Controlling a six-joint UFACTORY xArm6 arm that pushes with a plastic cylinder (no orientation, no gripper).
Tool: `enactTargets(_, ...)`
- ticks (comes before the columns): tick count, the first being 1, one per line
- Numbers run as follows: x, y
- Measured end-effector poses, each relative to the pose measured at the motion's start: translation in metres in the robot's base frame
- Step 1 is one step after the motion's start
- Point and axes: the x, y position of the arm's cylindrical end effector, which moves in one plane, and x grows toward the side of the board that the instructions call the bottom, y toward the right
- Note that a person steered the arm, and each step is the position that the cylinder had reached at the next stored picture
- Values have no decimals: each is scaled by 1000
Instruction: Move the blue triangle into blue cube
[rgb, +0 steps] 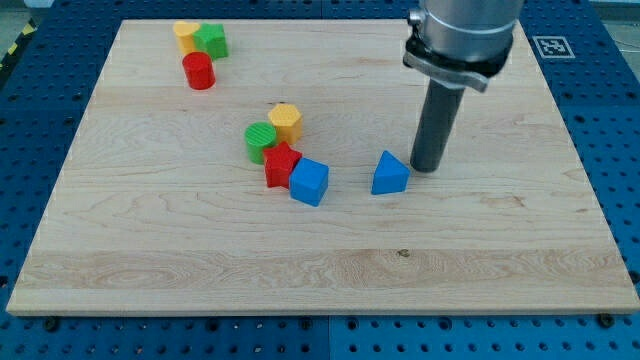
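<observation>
The blue triangle (389, 174) lies on the wooden board (320, 270), right of centre. The blue cube (309, 182) lies to its left with a small gap between them. My tip (428, 167) rests on the board just to the right of the blue triangle, very close to its right side or touching it; I cannot tell which. The dark rod rises from there to the grey arm at the view's top.
A red star-shaped block (281, 164) touches the blue cube's left side, with a green cylinder (260, 141) and a yellow block (285, 121) above it. At the top left stand a yellow block (186, 34), a green block (212, 41) and a red cylinder (199, 71).
</observation>
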Motion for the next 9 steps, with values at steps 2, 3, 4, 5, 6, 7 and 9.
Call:
enactTargets(2, 0, -54)
enactTargets(3, 0, -59)
enactTargets(4, -7, -45)
enactTargets(5, -1, 10)
enactTargets(6, 42, 27)
enactTargets(7, 52, 9)
enactTargets(9, 32, -40)
